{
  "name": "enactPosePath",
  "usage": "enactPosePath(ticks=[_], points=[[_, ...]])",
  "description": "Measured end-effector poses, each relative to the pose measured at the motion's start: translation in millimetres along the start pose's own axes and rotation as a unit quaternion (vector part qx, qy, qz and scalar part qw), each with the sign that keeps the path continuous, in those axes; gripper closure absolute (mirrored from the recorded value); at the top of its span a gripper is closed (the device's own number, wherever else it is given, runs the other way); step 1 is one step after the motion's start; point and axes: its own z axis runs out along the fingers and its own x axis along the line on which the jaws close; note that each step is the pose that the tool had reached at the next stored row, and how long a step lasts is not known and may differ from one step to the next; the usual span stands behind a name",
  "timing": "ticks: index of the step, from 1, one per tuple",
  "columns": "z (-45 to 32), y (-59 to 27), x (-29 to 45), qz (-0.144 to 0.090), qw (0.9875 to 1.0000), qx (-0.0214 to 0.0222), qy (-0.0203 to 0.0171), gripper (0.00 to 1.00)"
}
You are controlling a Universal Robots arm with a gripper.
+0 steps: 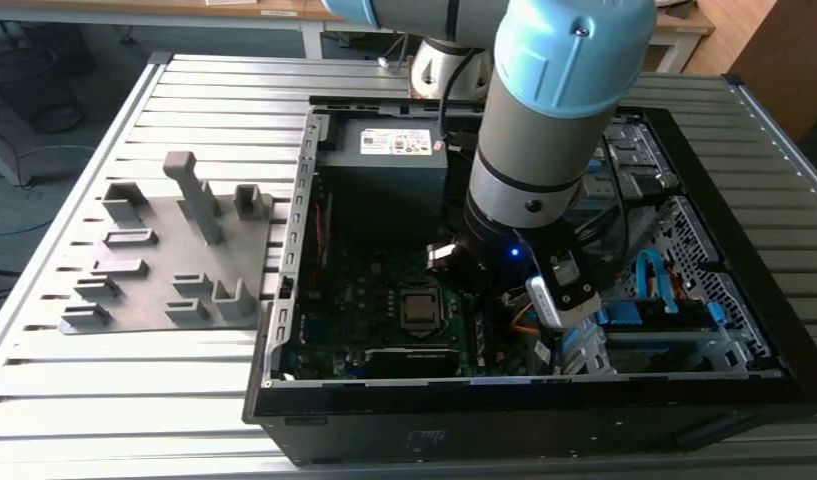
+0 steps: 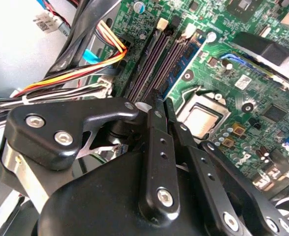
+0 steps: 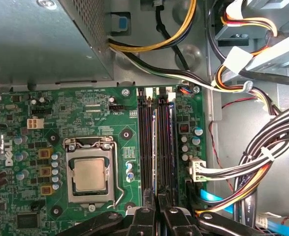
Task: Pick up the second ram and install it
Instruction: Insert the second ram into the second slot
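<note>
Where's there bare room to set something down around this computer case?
Bare slatted table lies in front of the grey fixture tray and behind it toward the case. Inside, it is crowded: the gripper sits over the memory slots, cables beside.

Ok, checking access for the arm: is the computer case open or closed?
Open: the computer case has no side panel on, the motherboard lies exposed, and the gripper hangs inside.

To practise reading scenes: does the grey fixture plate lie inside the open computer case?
No, the grey fixture plate lies on the slatted table, outside the computer case.
</note>
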Motion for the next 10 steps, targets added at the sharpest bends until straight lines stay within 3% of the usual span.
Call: enactPosePath(ticks=[10], points=[[4.9, 2.7, 0.3, -0.007, 1.0000, -0.0001, 0.0002, 0.86]])
